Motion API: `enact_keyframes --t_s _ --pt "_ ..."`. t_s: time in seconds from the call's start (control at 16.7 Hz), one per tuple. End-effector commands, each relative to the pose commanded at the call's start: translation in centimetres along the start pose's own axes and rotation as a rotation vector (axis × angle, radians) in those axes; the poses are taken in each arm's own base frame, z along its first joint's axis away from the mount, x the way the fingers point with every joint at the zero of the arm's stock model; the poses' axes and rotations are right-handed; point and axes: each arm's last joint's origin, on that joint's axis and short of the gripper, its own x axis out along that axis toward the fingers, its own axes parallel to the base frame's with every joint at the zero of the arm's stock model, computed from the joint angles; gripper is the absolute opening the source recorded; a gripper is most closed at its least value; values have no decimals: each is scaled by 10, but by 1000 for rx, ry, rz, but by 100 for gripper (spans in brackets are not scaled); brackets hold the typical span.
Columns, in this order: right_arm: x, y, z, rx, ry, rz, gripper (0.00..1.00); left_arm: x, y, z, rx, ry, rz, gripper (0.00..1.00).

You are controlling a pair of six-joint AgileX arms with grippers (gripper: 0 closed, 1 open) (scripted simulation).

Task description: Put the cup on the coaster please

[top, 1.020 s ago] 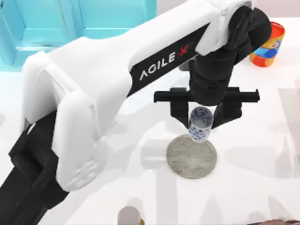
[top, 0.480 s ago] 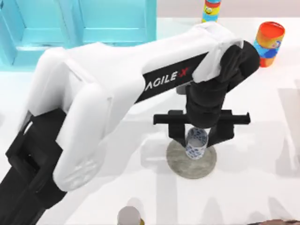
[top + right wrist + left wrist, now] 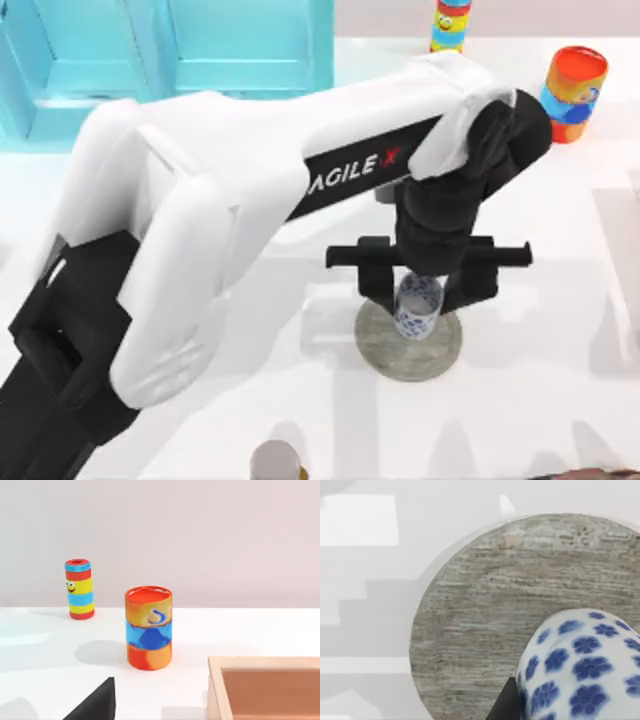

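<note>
Jaws of my left gripper (image 3: 418, 290) are pinching the small white cylindrical cup with the blue flower pattern (image 3: 417, 308), one black finger on each side of it, over the middle of the bench (image 3: 560, 300). It stands upright, long axis vertical, directly under the wrist and over the flat round grey stone-look coaster (image 3: 385, 345), a little toward the disc's far edge. From my left wrist view the cup (image 3: 580, 670) sits against the mottled disc (image 3: 485, 620); I cannot tell whether its base touches. I judge the coming move is straight down, then release. My right arm is parked, its camera facing an orange-and-blue cartoon can (image 3: 148, 627).
</note>
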Motion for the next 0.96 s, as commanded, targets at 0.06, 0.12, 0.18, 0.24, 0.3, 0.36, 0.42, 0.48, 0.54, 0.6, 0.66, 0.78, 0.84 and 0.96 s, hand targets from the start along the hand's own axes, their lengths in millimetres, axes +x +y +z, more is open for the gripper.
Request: enact_keyframes --t_s 0.06,0.12,0.18,0.24,0.3,0.36,0.42,0.48,0.54,0.6,0.66,0.78,0.84,0.96 --pt "0 0 0 0 0 0 100 0 0 0 0 0 0 30" --pt "0 0 0 0 0 0 100 0 0 0 0 0 0 38" --pt "0 0 0 0 0 0 100 0 0 0 0 0 0 45" --pt "0 0 0 0 0 0 100 0 0 0 0 0 0 53" --pt "0 0 0 0 0 0 100 0 0 0 0 0 0 60" --pt "0 0 0 0 0 0 100 0 0 0 0 0 0 68" --pt "0 0 0 0 0 0 100 0 0 0 0 0 0 75" --pt "0 0 0 0 0 0 100 0 0 0 0 0 0 83" --pt "0 0 0 0 0 0 100 0 0 0 0 0 0 90" --pt "0 0 0 0 0 0 100 0 0 0 0 0 0 98" --pt "0 0 0 0 0 0 100 0 0 0 0 0 0 100" --pt "0 0 0 0 0 0 100 0 0 0 0 0 0 100" --pt "0 0 0 0 0 0 100 0 0 0 0 0 0 100" --pt "0 0 0 0 0 0 100 0 0 0 0 0 0 100"
